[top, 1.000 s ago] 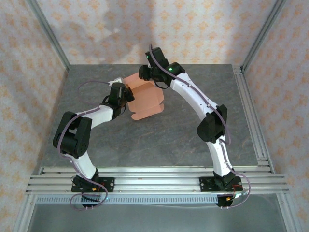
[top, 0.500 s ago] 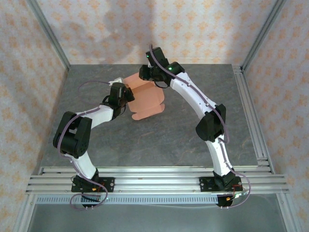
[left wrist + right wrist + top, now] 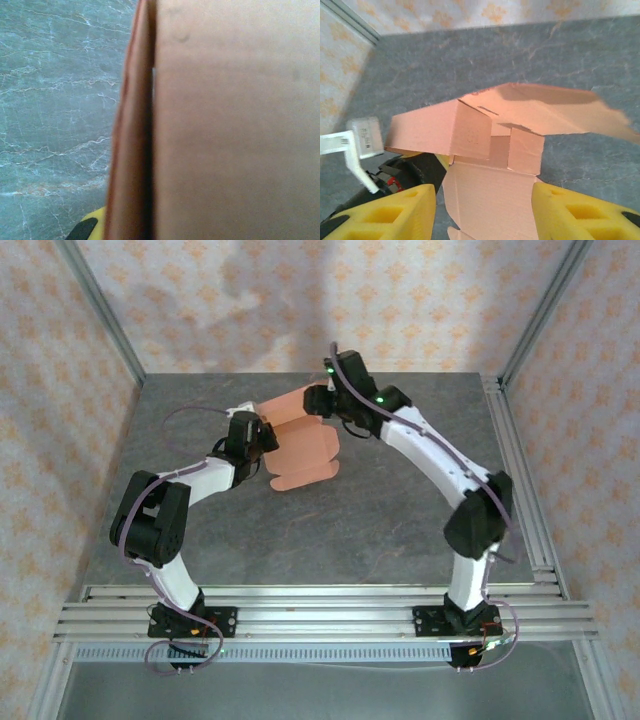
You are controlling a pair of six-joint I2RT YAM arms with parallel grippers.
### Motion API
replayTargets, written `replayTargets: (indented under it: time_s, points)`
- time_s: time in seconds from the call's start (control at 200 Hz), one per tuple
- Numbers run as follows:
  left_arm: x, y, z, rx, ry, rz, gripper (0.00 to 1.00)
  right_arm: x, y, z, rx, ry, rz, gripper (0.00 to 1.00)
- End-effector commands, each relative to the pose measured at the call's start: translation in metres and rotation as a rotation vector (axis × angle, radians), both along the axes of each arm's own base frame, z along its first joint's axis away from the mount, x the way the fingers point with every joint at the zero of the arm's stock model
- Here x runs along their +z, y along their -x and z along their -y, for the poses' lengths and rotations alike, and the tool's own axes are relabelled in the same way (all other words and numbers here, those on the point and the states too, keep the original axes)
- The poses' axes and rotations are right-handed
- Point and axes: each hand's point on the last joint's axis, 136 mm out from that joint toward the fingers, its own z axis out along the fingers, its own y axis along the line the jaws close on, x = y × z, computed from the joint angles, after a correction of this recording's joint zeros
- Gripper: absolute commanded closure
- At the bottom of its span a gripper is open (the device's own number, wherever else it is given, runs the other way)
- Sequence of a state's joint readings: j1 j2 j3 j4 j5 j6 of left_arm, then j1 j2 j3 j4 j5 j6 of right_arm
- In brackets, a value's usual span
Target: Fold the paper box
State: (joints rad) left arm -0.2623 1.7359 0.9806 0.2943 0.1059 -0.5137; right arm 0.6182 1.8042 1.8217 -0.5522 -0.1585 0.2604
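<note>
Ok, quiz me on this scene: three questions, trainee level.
1. True or false: the right gripper is clamped on the box.
2. Which one grips the box? A. the left gripper B. the right gripper C. neither
3. Fill in: the box's card is ___ in colour.
Key: 1 false, its fingers stand apart; 2 A; 3 orange.

One box (image 3: 303,452), seemingly a single card sheet, though its overlapping folds make that hard to confirm. Two arms: left arm (image 3: 198,480) and right arm (image 3: 430,453). Two grippers: left gripper (image 3: 262,437) and right gripper (image 3: 320,402). Two yellow pads (image 3: 395,212) on the right one. One table (image 3: 350,530).
</note>
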Motion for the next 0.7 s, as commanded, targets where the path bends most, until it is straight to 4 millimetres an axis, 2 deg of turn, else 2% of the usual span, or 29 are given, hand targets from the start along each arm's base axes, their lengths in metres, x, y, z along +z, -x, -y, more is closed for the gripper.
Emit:
replayTargets:
  time_s: [0.0, 0.08, 0.16, 0.275, 0.415, 0.551, 0.696]
  points:
    - [0.029, 0.001, 0.013, -0.097, -0.013, 0.069, 1.0, 0.044, -0.018, 0.043, -0.1, -0.071, 0.158, 0.46]
    - [0.032, 0.004, 0.023, -0.176, -0.016, 0.084, 1.0, 0.038, -0.025, 0.067, -0.115, -0.103, 0.131, 0.46]
    - [0.038, 0.008, 0.033, -0.251, -0.019, 0.106, 1.0, 0.029, -0.033, 0.083, -0.095, -0.16, 0.086, 0.46]
    - [0.047, 0.012, 0.041, -0.31, -0.013, 0.135, 1.0, 0.014, -0.039, 0.091, -0.039, -0.179, 0.036, 0.47]
    - [0.053, 0.012, 0.047, -0.336, 0.024, 0.145, 1.0, -0.005, -0.036, 0.086, 0.061, -0.147, -0.01, 0.5]
    - [0.055, 0.01, 0.051, -0.334, 0.058, 0.146, 1.0, -0.009, -0.02, 0.063, 0.203, -0.207, -0.039, 0.52]
    - [0.053, 0.006, 0.049, -0.31, 0.071, 0.129, 1.0, -0.013, -0.003, 0.043, 0.3, -0.196, -0.039, 0.55]
